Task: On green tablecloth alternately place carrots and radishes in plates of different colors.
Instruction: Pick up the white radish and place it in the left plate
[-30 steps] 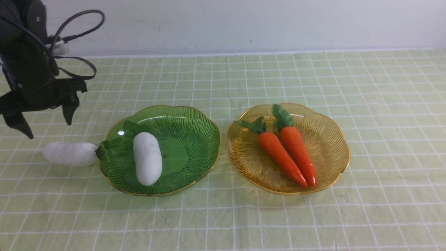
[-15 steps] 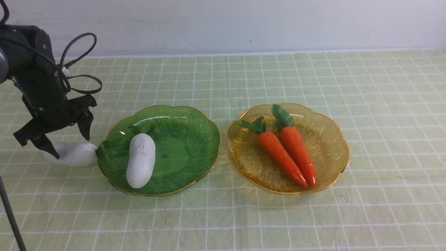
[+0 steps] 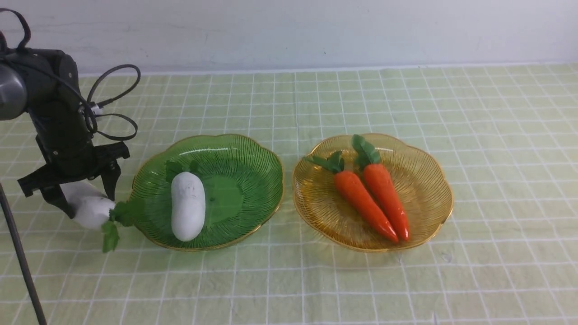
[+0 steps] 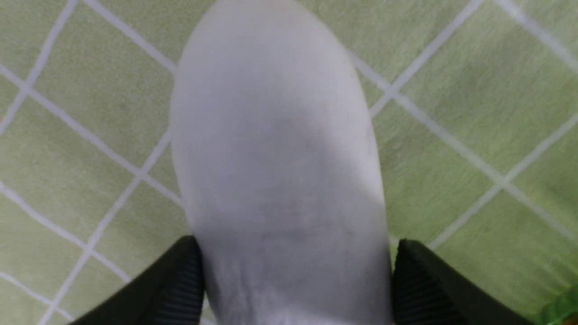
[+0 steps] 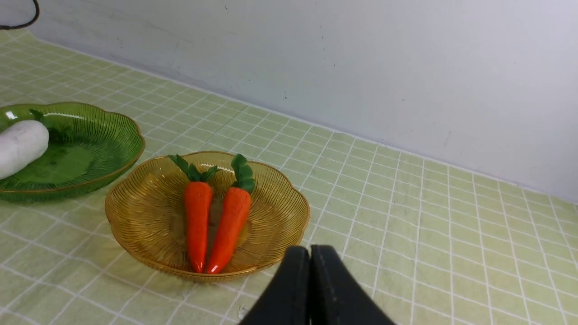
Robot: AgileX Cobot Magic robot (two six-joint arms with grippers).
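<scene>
On the green tablecloth (image 3: 496, 135), the green plate (image 3: 253, 149) holds one white radish (image 3: 187, 205). The amber plate (image 3: 424, 180) holds two carrots (image 3: 363, 203) (image 3: 388, 201) side by side. My left gripper (image 3: 89, 204) is closing on the other radish (image 3: 90, 212) just left of the green plate, its leaves hanging at the rim. In the left wrist view both fingers (image 4: 180, 280) flank the radish (image 4: 275, 149). My right gripper (image 5: 310, 253) is shut and empty, near the amber plate (image 5: 144, 212) and carrots (image 5: 197, 225); it is out of the front view.
A pale wall (image 3: 316, 31) runs along the table's far edge. A thin dark rod (image 3: 20, 266) slants up at the front left. Black cables (image 3: 113, 104) loop off the left arm. The green plate (image 5: 90, 140) and its radish (image 5: 20, 144) also show in the right wrist view.
My left gripper came down and began closing on the radish beside the green plate. That radish turned and its leaves came partly off the rim. The green plate and the radish in it shifted slightly.
</scene>
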